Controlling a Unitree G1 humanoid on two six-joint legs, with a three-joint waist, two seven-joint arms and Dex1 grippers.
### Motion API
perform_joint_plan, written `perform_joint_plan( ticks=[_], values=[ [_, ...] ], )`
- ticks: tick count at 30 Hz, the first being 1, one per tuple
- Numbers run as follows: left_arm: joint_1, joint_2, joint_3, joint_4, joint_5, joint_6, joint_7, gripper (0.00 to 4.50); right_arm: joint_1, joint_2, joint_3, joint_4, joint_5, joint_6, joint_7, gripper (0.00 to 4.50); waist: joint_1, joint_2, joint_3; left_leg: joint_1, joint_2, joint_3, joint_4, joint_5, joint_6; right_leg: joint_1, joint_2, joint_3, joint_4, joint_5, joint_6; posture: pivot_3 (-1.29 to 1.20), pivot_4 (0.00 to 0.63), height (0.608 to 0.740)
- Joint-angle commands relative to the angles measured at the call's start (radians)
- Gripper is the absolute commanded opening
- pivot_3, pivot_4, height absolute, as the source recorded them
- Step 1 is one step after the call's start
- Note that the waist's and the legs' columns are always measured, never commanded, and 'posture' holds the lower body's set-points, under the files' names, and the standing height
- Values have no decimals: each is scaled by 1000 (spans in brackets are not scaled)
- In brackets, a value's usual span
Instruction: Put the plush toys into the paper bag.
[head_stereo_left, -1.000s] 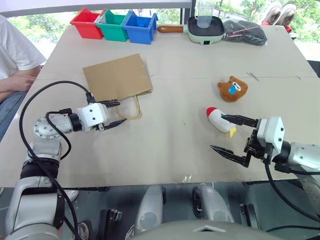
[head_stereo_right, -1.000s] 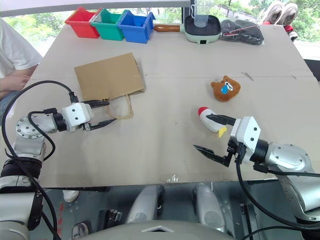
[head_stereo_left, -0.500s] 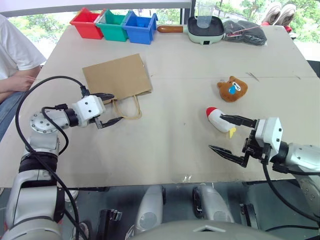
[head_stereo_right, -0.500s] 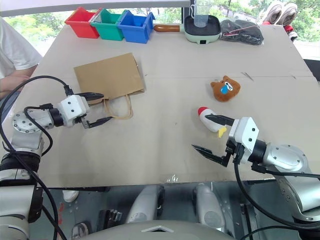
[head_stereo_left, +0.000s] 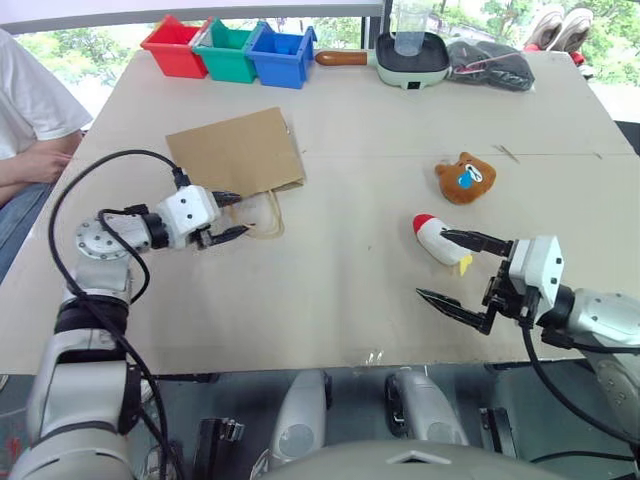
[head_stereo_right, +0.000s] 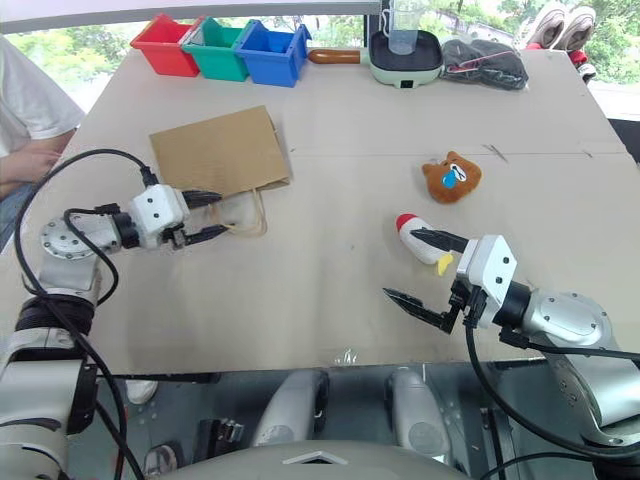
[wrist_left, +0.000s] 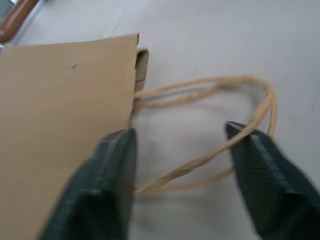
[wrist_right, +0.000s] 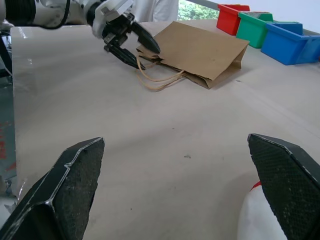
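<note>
The paper bag (head_stereo_left: 235, 152) lies flat on the table at the left, its two loop handles (wrist_left: 210, 90) pointing toward me. My left gripper (head_stereo_left: 233, 215) is open, one finger on each side of the handles at the bag's mouth; the loops run between its fingers (wrist_left: 112, 185). The brown bear plush (head_stereo_left: 465, 178) sits right of centre. The white rocket plush (head_stereo_left: 432, 236) lies nearer me. My right gripper (head_stereo_left: 434, 265) is open just beside the rocket, its upper finger alongside the yellow end.
Red (head_stereo_left: 172, 47), green (head_stereo_left: 225, 52) and blue (head_stereo_left: 280, 57) bins line the far edge, next to a pan with a cup (head_stereo_left: 410, 55) and a dark bundle (head_stereo_left: 490, 62). A person's arm (head_stereo_left: 30, 150) rests at the table's left edge.
My left gripper slid right toward the bag's handles and its fingers narrowed around them. The right gripper and both toys stayed put.
</note>
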Motion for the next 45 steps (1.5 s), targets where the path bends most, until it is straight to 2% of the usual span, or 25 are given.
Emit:
perform_joint_plan(
  ticks=[1, 3, 4, 6, 8, 11, 12, 16, 19, 23, 26, 30, 36, 39, 43, 45],
  values=[
    [41, -16, 71, -224, -233, 318, -70, 1156, -34, 26, 8, -46, 14, -4, -33, 4500, -2, 0, 0, 0, 0, 0, 0, 0, 0, 0, 0, 0, 0, 0, 0, 0, 150, 740],
    [89, -20, 86, -379, -347, 495, -87, 155, -55, 42, 18, -42, 20, 12, -52, 4500, -6, 0, 0, 0, 1, -1, 0, 0, 0, 0, 0, 0, 0, 0, 0, 0, 150, 740],
    [106, -19, 92, -431, -378, 551, -83, 71, -62, 47, 22, -40, 20, 18, -58, 4500, -7, 0, 0, 0, 1, -1, 0, 0, 0, 0, 0, -1, 1, 0, 0, 0, 150, 740],
    [155, -39, 92, -646, -555, 790, -22, 71, -116, 76, 63, -12, 17, 64, -96, 4500, -8, 0, 0, 0, 1, -1, 0, 0, 0, 0, 0, 0, 1, 0, 0, 0, 150, 740],
    [175, -65, 100, -777, -668, 943, 50, 71, -171, 107, 106, 26, 4, 112, -129, 4500, -6, 0, 0, 0, 1, -2, 0, 0, 0, 0, 0, 0, 1, 0, 0, 0, 150, 740],
    [176, -117, 116, -895, -789, 1075, 155, 0, -280, 162, 174, 131, -27, 177, -168, 3761, -2, -1, 0, 0, 0, -2, 1, 0, 0, 1, 0, -1, 1, 0, 0, 0, 150, 740],
    [176, -131, 124, -918, -817, 1102, 186, 0, -305, 172, 190, 153, -41, 179, -173, 3197, -3, -1, 0, 1, 0, -2, 1, 0, 0, 1, 0, -1, 1, 0, 0, 0, 150, 740],
    [154, -159, 169, -955, -916, 1183, 278, 0, -463, 263, 316, 288, -119, 197, -184, 1457, -11, -1, 0, 1, 0, -3, 1, 0, 0, 1, 0, -1, 1, 0, 0, 0, 150, 740],
    [173, -179, 176, -974, -919, 1187, 309, 0, -548, 340, 429, 457, -193, 140, -126, 29, -22, -1, 0, 1, 0, -3, 0, 0, 0, 0, 1, -1, 2, 0, -1, 0, 150, 740],
    [184, -199, 187, -1014, -934, 1183, 353, 0, -667, 523, 492, 753, -264, 37, -126, 29, -24, -1, 0, 0, 0, -3, 0, 0, 0, 0, 1, -1, 0, 0, -1, 0, 150, 740],
    [193, -211, 213, -1049, -960, 1180, 394, 0, -764, 652, 506, 1077, -356, -127, -165, 29, -26, -1, 0, 0, 0, -3, 0, 0, 0, 0, 0, -1, 0, 0, -1, 0, 150, 740],
    [211, -199, 269, -1083, -994, 1177, 449, 0, -822, 734, 508, 1316, -423, -269, -147, 29, -23, -1, 0, 0, 0, -3, -1, 0, -1, 0, 0, -1, 0, 0, -1, 0, 150, 740],
    [168, -175, 376, -1073, -1040, 1157, 546, 0, -842, 797, 506, 1478, -492, -341, -140, 29, -29, -2, -1, 2, 0, -3, -1, 0, -1, 0, 0, -1, 2, 0, -1, 0, 150, 740],
    [154, -155, 443, -1066, -1062, 1146, 604, 0, -839, 818, 538, 1525, -587, -387, -249, 29, -32, -2, -2, 3, 1, -4, -1, 0, -1, 0, 1, -1, 2, 0, -1, 0, 150, 740],
    [162, -141, 462, -1067, -1003, 1109, 637, 0, -853, 850, 526, 1535, -603, -264, -294, 29, -29, -3, -4, 9, 1, -3, -3, 0, -1, 6, 1, -1, 1, 0, -1, 0, 150, 740],
    [177, -126, 448, -1081, -964, 1090, 622, 0, -858, 857, 513, 1515, -572, -248, -247, 29, -27, -2, -4, 17, 0, -2, -5, 0, -1, 13, 0, 0, 0, 0, -1, 0, 150, 740]
  ],
)
